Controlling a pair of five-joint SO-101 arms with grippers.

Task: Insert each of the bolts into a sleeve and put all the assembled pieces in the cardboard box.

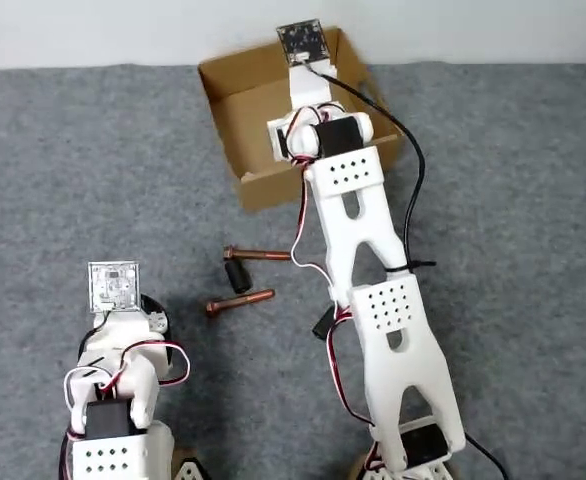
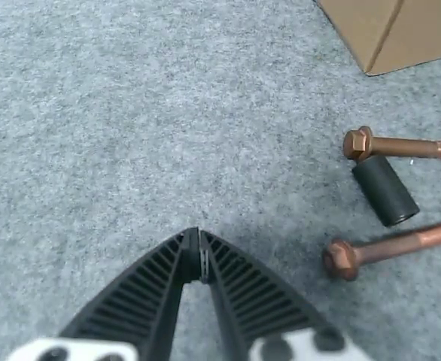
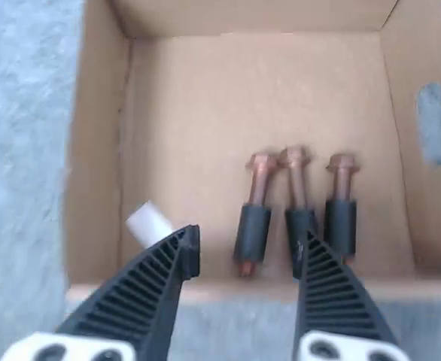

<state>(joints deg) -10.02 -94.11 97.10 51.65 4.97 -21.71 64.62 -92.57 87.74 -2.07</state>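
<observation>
Two bare copper bolts lie on the grey carpet, one (image 1: 263, 255) (image 2: 405, 147) nearer the cardboard box (image 1: 235, 110) (image 2: 386, 30) and one (image 1: 241, 302) (image 2: 390, 248) closer to the arms' bases. A loose black sleeve (image 1: 238, 275) (image 2: 386, 190) rests between them, beside the first bolt's head. Inside the box (image 3: 96, 150) three bolts in black sleeves lie side by side (image 3: 252, 226) (image 3: 299, 203) (image 3: 341, 210). My right gripper (image 3: 249, 244) hangs open above them, holding nothing. My left gripper (image 2: 199, 252) is shut and empty, low over the carpet, apart from the loose bolts.
A small white piece (image 3: 149, 222) lies in the box near one side wall. The right arm (image 1: 358, 230) stretches across the carpet to the box, its cables passing close to the loose bolts. The left arm (image 1: 113, 370) sits at the near left.
</observation>
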